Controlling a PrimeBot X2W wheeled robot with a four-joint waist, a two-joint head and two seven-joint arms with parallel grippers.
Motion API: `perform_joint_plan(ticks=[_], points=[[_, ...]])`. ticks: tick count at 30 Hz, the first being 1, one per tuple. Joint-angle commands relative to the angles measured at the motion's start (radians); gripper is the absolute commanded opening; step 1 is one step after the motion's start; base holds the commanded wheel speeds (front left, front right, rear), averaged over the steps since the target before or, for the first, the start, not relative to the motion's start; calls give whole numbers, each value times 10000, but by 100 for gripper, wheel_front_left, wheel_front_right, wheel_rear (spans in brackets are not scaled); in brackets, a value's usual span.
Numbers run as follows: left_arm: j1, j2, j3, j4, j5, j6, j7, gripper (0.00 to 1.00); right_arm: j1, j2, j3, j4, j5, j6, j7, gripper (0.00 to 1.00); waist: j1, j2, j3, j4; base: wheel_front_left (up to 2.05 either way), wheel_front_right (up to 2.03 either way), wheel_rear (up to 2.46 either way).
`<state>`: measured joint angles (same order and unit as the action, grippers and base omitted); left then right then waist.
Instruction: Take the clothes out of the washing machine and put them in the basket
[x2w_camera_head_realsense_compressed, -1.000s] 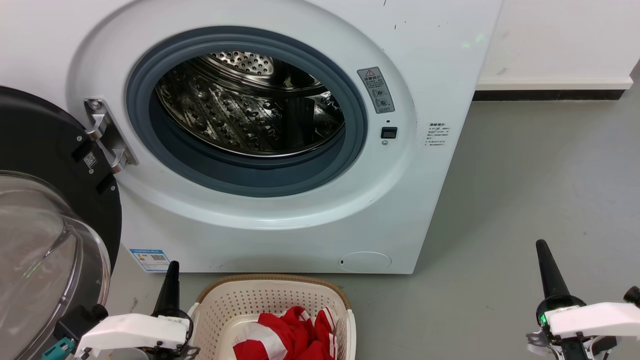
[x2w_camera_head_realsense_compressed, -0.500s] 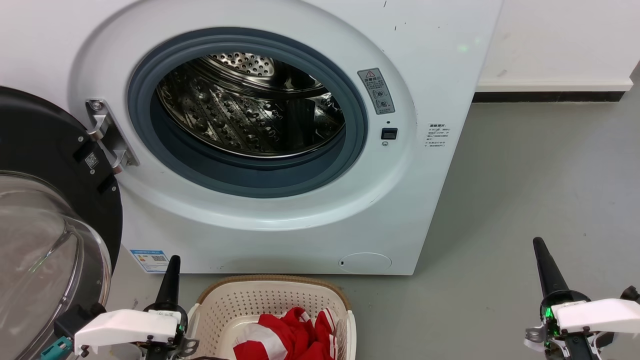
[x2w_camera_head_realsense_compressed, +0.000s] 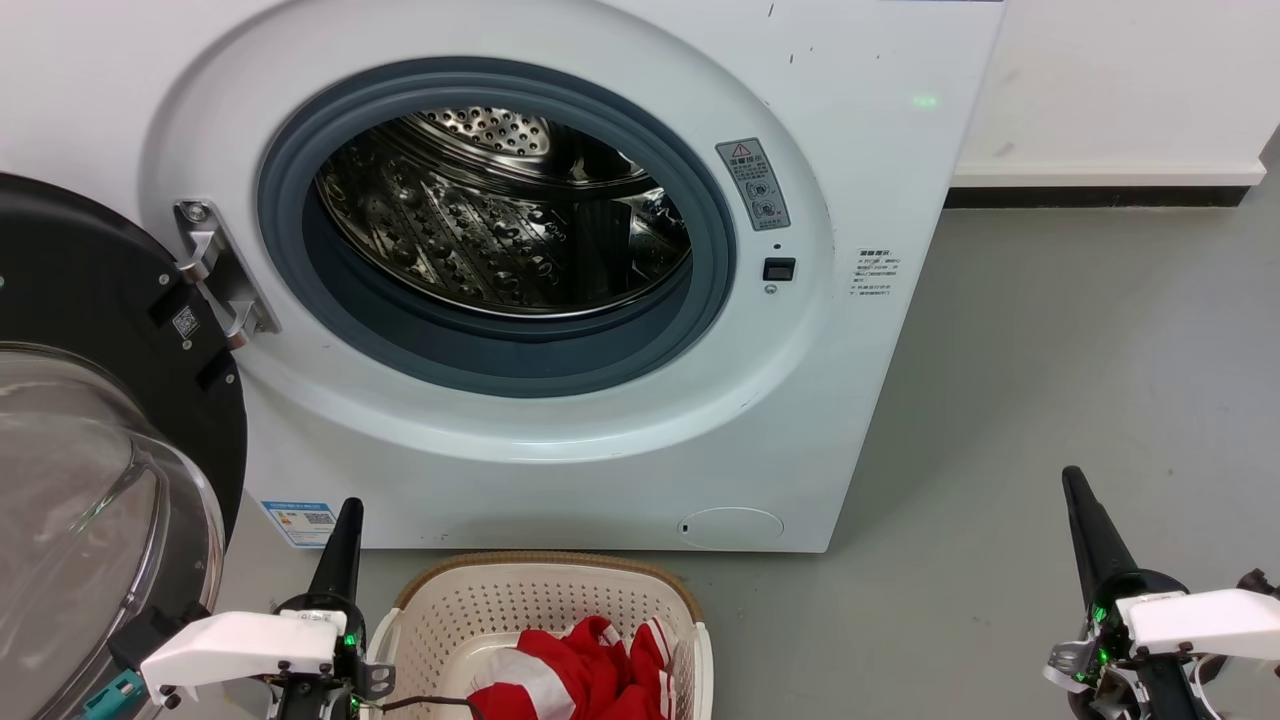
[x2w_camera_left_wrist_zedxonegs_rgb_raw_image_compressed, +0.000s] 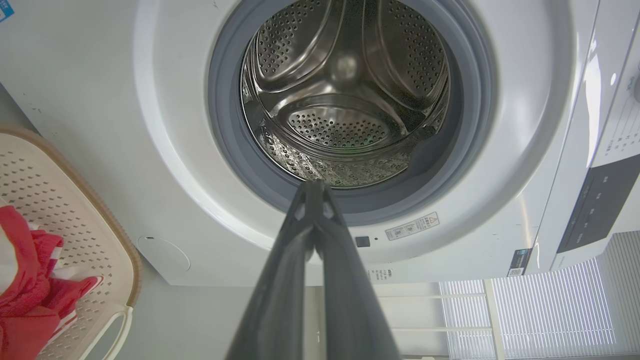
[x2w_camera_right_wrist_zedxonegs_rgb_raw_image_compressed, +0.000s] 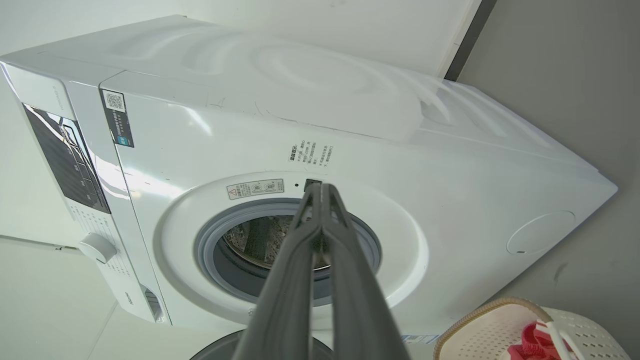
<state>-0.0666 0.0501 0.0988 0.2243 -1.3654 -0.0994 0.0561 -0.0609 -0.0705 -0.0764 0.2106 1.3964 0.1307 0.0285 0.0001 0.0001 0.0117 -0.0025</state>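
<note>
1. Little has changed over the last second: the left gripper (x2w_camera_head_realsense_compressed: 350, 508) and the right gripper (x2w_camera_head_realsense_compressed: 1072, 476) both sit a shade higher in the head view. The washing machine (x2w_camera_head_realsense_compressed: 880, 150) slips a touch lower, so part of that is the camera shifting.
2. Both tools are empty. In each wrist view the two dark fingers are pressed together at the tips, left (x2w_camera_left_wrist_zedxonegs_rgb_raw_image_compressed: 314, 187) and right (x2w_camera_right_wrist_zedxonegs_rgb_raw_image_compressed: 321, 189), with nothing between them.
3. The clothes (x2w_camera_head_realsense_compressed: 575, 675) lie in the basket (x2w_camera_head_realsense_compressed: 540, 558), red and white, bunched toward its right side, and they haven't stirred.
4. The drum (x2w_camera_head_realsense_compressed: 500, 230) shows bare perforated steel in the head view and the left wrist view (x2w_camera_left_wrist_zedxonegs_rgb_raw_image_compressed: 345, 100). No fabric is visible, though its near bottom is hidden behind the grey rim.
5. My read: the job looks done and the arms are settling back.
6. Around them, the basket stands on the grey floor (x2w_camera_head_realsense_compressed: 1080, 330) just in front of the machine, with the left gripper just beside its left corner.
7. The open door (x2w_camera_head_realsense_compressed: 90, 290) bulges close by the left arm, the one thing to clear on any swing that side. The right gripper is well apart from everything.
</note>
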Motion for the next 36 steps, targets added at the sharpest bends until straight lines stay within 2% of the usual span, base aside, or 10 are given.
perform_joint_plan(ticks=[1,30,36], points=[[-205,3,35,4,-311,-90,92,0,-232,-48,-19,32,308,2,88,0,-1,-1,-6,2,0,0,0],[-461,0,180,229,-2473,-340,611,0,-499,4,-110,355,2388,0,673,0,-1,-1,-83,25,0,0,0],[-464,0,177,227,-2481,-347,614,0,-508,21,-131,350,2372,0,682,0,-1,-1,-86,25,0,0,0]])
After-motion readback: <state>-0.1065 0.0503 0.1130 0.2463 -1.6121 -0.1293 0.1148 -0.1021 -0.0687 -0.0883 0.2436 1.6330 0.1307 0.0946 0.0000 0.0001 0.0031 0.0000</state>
